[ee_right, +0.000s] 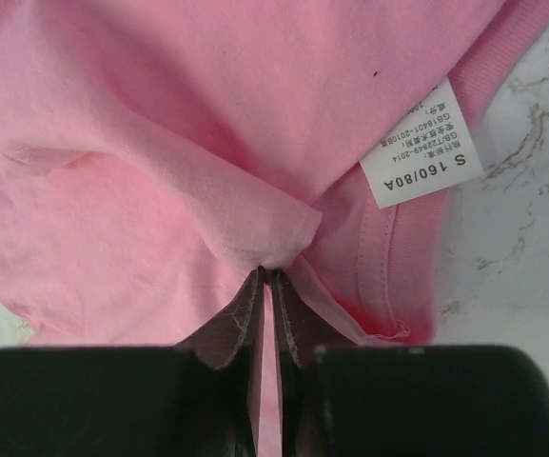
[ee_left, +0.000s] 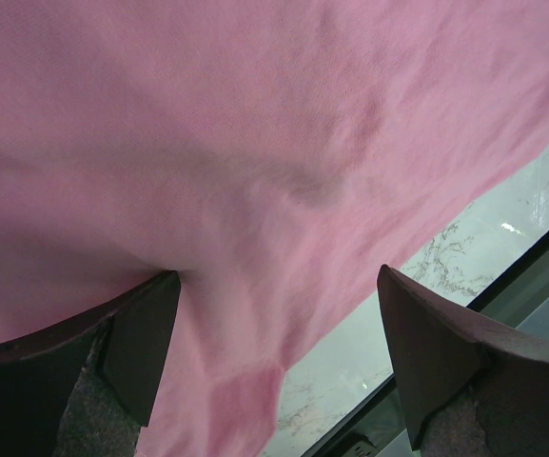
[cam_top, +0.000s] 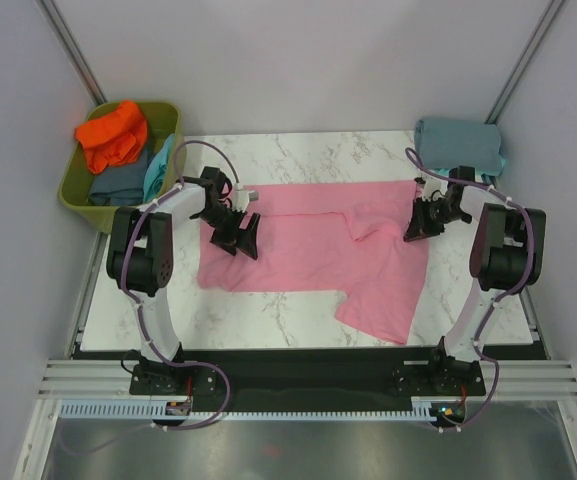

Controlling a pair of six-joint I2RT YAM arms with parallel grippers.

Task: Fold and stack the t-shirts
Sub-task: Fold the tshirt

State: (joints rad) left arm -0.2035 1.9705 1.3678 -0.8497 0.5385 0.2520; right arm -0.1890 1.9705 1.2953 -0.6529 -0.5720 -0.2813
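Matt cloth pink t-shirt (fine knit); glossy marbled table.

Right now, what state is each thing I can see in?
Pink cotton t-shirt: spread flat, partly folded.
Left gripper: open, over the shirt.
Right gripper: shut on a pink fold.
Grey-blue cotton tee: folded, far right corner.
Olive-green plastic tub: holding crumpled tees.

A white label is sewn inside the neck of the pink t-shirt. Its big letters say "S 160/80A". The smaller lines beside them look like "GB/T22849-2014" and "GB18401-2010B". The other little marks are too tiny to read.
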